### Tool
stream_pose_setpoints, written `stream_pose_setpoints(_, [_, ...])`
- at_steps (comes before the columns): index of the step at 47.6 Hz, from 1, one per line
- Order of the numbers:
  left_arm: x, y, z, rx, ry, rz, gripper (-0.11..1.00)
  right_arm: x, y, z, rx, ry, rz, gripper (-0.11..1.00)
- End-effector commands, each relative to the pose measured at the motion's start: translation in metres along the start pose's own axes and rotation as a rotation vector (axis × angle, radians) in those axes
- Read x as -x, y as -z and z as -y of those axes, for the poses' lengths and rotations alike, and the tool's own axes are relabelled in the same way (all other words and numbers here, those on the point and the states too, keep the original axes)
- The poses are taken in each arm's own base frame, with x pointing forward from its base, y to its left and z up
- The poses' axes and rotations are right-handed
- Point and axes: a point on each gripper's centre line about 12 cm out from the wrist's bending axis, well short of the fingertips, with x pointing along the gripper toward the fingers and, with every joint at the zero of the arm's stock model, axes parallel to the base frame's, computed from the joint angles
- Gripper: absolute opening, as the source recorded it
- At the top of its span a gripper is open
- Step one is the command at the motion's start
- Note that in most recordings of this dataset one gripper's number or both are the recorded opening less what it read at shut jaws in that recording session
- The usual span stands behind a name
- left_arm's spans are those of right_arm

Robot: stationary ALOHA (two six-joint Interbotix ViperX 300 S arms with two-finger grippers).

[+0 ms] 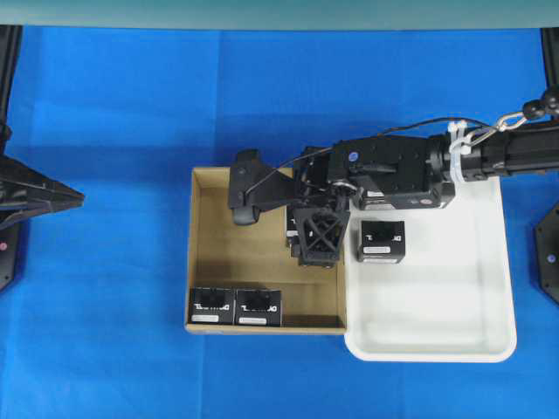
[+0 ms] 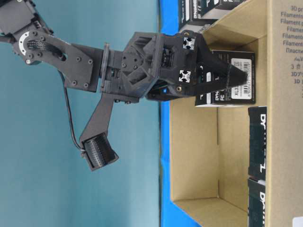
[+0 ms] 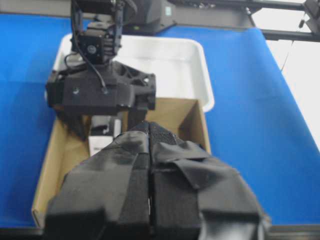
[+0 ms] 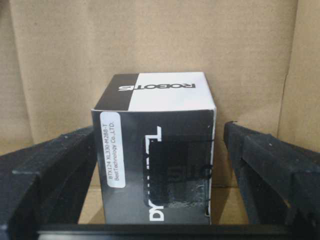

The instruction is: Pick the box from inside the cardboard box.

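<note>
Overhead exterior view: your right gripper point(image 1: 301, 229) reaches from the white plastic tray point(image 1: 489, 345) side into the cardboard box point(image 1: 262, 328), which sits on the blue bench point(image 1: 105, 131). From the right wrist camera you can see its fingers point(image 4: 47, 175) spread wide, one on each side of a black box point(image 4: 157, 165) with white lettering, apart from its sides and not yet pinching it. That box stands on the carton floor near the wall next to the tray (the table-level view shows the fingertips level with it).

Two more black boxes point(image 1: 234, 307) sit side by side against the carton's lower wall, and at least two black boxes point(image 1: 381, 242) already rest in the white tray. That suggests at least two transfers are done, though you cannot confirm it from these pictures alone.

Your left gripper point(image 3: 150, 200) hangs well apart from the carton at the left of the overhead view, its taped fingers pressed together on nothing.

Judged from this, the current pick is at the pre-grasp stage: approach made, with the close, lift and carry-out left to do.
</note>
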Motion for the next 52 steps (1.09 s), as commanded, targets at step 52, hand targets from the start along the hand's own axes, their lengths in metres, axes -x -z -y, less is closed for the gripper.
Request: stream_pose_setpoints(52, [0.005, -0.012, 0.002, 0.004, 0.009, 0.012, -0.07, 0.212, 0.007, -0.018, -0.038, -0.063, 0.126, 0.61])
